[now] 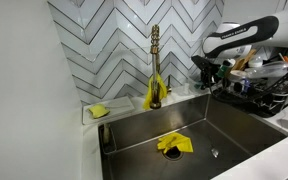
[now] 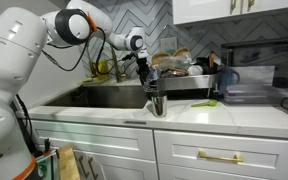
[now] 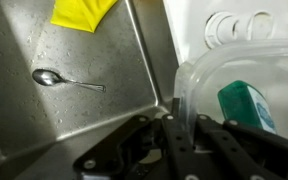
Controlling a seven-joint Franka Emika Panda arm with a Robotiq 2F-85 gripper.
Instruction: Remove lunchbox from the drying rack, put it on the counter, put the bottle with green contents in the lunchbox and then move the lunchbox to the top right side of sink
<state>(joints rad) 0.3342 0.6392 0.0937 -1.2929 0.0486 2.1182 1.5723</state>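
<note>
Claw (image 3: 176, 118): jaws narrow. In the wrist view they look pinched on the near left wall of the lunchbox (image 3: 239, 75), at its rim. The contact itself is in shadow, so I judge it a hold and am not certain.

Lunchbox: sits right of the sink's (image 3: 74, 120) right wall, by the white counter (image 3: 184, 25). In an exterior view it shows as a clear shape under my claw; I cannot tell whether its base touches the counter. A green bottle (image 3: 249, 105) shows through the plastic, apparently inside.

Key relation: the box runs from my fingertips to the right of the wrist view, away from the basin. Its far end is cut off by the frame, so I cannot read its long axis. I grip one edge, so most of the weight hangs off to one side.

Judgement: last step in hand, setting the box down at the sink's back right corner, by the drying rack (image 1: 269, 90).

Risk: the box may tilt about the pinch, tip the bottle, or clip the rack.

In basin: spoon (image 3: 67, 79), yellow cloth (image 3: 82, 12).
</note>
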